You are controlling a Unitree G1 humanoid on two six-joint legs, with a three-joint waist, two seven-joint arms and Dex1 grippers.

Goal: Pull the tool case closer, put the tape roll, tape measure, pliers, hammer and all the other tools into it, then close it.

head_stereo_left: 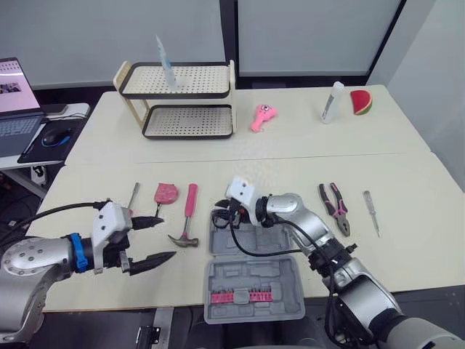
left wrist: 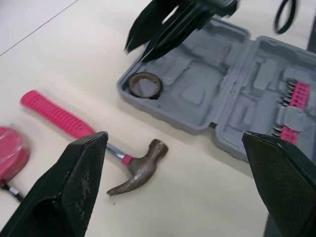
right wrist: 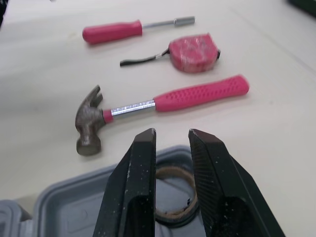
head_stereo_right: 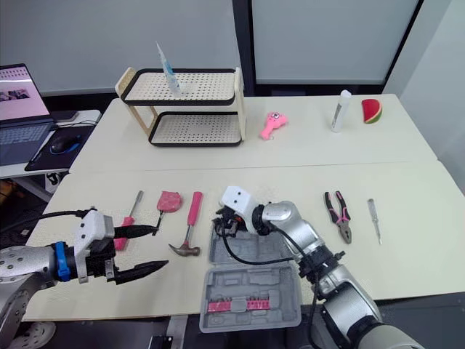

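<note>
The grey tool case (head_stereo_left: 254, 287) lies open at the table's front centre, with pink bits in its near half. A brown tape roll (left wrist: 144, 85) sits in the far left corner pocket of the case. My right gripper (right wrist: 173, 134) hovers just above that roll, fingers a little apart and nothing between them. My left gripper (head_stereo_left: 154, 240) is open wide, left of the case and close to the head of the pink-handled hammer (head_stereo_left: 185, 218). A pink tape measure (head_stereo_left: 166, 193) and a pink screwdriver (right wrist: 113, 30) lie left of the hammer. Pliers (head_stereo_left: 334, 207) and a thin screwdriver (head_stereo_left: 371, 211) lie right of the case.
A two-tier rack (head_stereo_left: 182, 102) stands at the back left of the table. A pink toy (head_stereo_left: 263, 116), a white bottle (head_stereo_left: 332, 102) and a watermelon slice (head_stereo_left: 361, 102) stand at the back right. A laptop (head_stereo_left: 14, 102) sits on a side desk at far left.
</note>
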